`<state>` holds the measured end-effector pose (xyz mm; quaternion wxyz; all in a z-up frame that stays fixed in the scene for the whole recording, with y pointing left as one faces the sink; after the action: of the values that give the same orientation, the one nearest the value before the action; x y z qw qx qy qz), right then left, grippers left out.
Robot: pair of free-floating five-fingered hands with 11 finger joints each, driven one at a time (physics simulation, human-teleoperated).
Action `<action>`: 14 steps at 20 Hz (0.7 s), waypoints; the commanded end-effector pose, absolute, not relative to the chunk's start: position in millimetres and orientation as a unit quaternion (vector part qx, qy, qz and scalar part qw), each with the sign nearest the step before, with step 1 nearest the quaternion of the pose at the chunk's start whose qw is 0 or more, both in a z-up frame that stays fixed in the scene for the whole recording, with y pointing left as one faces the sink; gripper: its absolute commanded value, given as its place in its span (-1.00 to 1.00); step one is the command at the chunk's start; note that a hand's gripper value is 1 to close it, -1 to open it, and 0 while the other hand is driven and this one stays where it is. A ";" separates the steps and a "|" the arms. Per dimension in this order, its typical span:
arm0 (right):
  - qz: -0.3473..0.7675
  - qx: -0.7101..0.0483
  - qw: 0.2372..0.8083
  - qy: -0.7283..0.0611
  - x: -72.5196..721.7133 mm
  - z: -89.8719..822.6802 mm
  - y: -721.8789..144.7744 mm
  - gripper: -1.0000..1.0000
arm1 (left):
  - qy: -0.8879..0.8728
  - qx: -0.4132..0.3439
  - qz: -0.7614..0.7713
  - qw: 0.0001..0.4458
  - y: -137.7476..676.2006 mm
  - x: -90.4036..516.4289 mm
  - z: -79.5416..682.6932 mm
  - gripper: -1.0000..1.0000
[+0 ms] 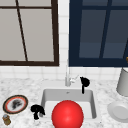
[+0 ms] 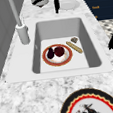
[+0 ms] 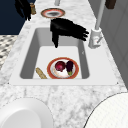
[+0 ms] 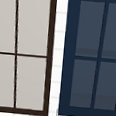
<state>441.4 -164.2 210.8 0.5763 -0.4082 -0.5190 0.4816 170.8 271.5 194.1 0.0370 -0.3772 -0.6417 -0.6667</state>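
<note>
1. One faucet (image 1: pixel 67 78) stands at the back rim of the sink (image 1: pixel 93 100): pale upright spout, small side lever.
2. Right hand (image 1: pixel 85 82) hovers just beside it, fingers straight, holding nothing. A reach appears in hand, and contact calls for a short advance.
3. Left hand (image 1: pixel 37 110) hangs over the table (image 1: pixel 25 85), fingers loose, empty.

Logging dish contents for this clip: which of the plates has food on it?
The red-rimmed plate lying in the sink basin: it carries a dark red round item and an eggplant. The patterned plate and plain white plate sit on the counter, bare.
</note>
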 end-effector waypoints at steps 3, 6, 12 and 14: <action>0.474 -0.431 0.552 -0.534 458.3 243.0 -165.1 -1.00 | -0.642 -0.377 -0.667 0.037 271.5 170.8 194.1 0.00; 0.470 -0.441 0.547 -0.534 470.5 256.0 -165.5 -1.00 | -0.642 -0.377 -0.667 0.037 271.5 170.8 194.1 0.00; 0.497 -0.401 0.589 -0.494 505.8 255.6 -151.2 -1.00 | -0.642 -0.377 -0.667 0.037 271.5 170.8 194.1 0.00; 0.503 -0.394 0.597 -0.485 511.8 258.8 -146.7 -1.00 | -0.642 -0.377 -0.667 0.037 271.5 170.8 194.1 0.00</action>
<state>503.3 -155.1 259.5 0.5710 -0.4188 -0.5188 0.4791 170.8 271.5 194.1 0.0370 -0.3772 -0.6417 -0.6667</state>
